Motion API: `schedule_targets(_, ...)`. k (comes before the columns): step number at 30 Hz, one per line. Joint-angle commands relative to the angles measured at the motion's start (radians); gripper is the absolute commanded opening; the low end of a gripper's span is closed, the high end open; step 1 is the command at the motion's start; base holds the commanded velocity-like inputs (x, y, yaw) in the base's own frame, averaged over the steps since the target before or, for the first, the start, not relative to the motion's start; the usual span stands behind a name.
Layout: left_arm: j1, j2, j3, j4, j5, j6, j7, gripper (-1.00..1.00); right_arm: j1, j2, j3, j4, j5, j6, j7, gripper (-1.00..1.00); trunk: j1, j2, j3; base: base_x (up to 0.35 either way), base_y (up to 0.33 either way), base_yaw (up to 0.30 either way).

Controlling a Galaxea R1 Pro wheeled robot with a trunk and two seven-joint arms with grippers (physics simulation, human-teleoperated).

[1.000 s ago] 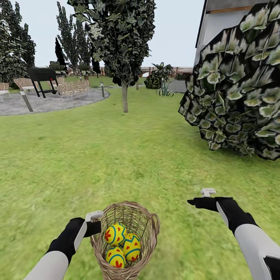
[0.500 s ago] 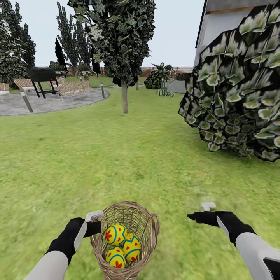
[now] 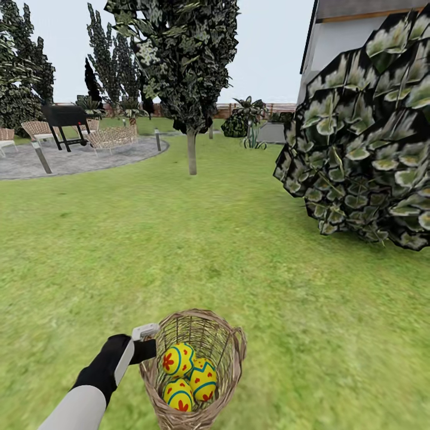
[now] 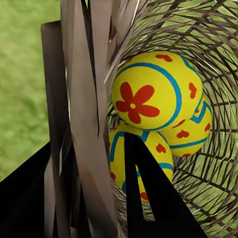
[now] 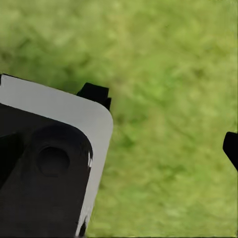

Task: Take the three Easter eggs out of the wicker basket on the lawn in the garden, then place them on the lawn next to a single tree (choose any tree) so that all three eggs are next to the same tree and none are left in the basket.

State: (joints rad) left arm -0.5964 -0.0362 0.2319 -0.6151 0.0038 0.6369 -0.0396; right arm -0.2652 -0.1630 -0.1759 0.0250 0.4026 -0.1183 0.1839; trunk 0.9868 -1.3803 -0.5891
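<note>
The wicker basket [image 3: 230,352] hangs low in the head view over the lawn [image 3: 179,239], holding three yellow Easter eggs [image 3: 177,360] with blue bands and red marks. My left gripper [image 3: 146,343] is shut on the basket's near-left rim. In the left wrist view, its dark fingers [image 4: 153,198] straddle the woven wall [image 4: 89,99], one inside beside the eggs [image 4: 148,94]. My right gripper [image 5: 163,124] stands open over bare grass, nothing between its fingertips. A tree [image 3: 192,152] with a slim pale trunk stands well ahead on the lawn.
A large leafy bush [image 3: 364,137] crowds the right side, with a white house [image 3: 352,30] behind it. At the far left lie a grey patio [image 3: 77,158], a black grill [image 3: 64,116], wicker chairs [image 3: 110,136] and short posts [image 3: 40,154]. Grass stretches between me and the tree.
My right arm has sunk downward and left the head view. The left gripper and the basket with its eggs have stayed put.
</note>
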Motion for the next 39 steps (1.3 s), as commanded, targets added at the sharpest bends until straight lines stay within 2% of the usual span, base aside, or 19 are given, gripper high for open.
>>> schedule_targets(1,0.0,-0.002,0.0,0.0,0.01,0.0,0.0,-1.0,0.028,0.002,-0.001,0.002,0.001,-0.057,-0.001,1.0,-0.004,0.007,0.003,0.0,0.0,0.0)
schedule_targets(5,0.0,-0.003,0.0,0.002,0.01,-0.03,0.001,-1.0,0.049,0.018,-0.001,0.006,0.004,-0.091,-0.001,1.0,-0.012,0.021,0.01,0.0,0.0,0.0)
schedule_targets(10,0.001,0.001,0.002,0.002,0.011,-0.038,0.001,-1.0,0.053,0.02,-0.001,0.007,0.006,-0.095,-0.001,1.0,-0.012,0.021,0.01,0.001,0.0,0.0)
schedule_targets(11,0.001,0.0,0.011,0.001,0.011,-0.038,0.001,-1.0,0.053,0.02,-0.001,0.007,0.007,-0.095,-0.001,1.0,-0.012,0.021,0.01,0.159,0.0,0.0)
schedule_targets(14,0.001,0.001,0.042,0.001,0.011,-0.039,0.0,-1.0,0.053,0.021,-0.001,0.006,0.005,-0.092,-0.001,1.0,-0.012,0.021,0.01,0.283,0.0,0.0)
schedule_targets(17,0.001,0.002,0.049,0.001,0.012,-0.039,0.001,-1.0,0.053,0.022,-0.002,0.004,-0.002,-0.089,-0.001,1.0,-0.012,0.021,0.01,0.316,0.0,0.0)
schedule_targets(39,0.001,-0.001,0.05,0.0,0.01,-0.038,0.001,-1.0,0.053,0.026,-0.002,0.001,-0.005,-0.09,0.0,1.0,-0.012,0.021,0.01,0.321,0.0,0.0)
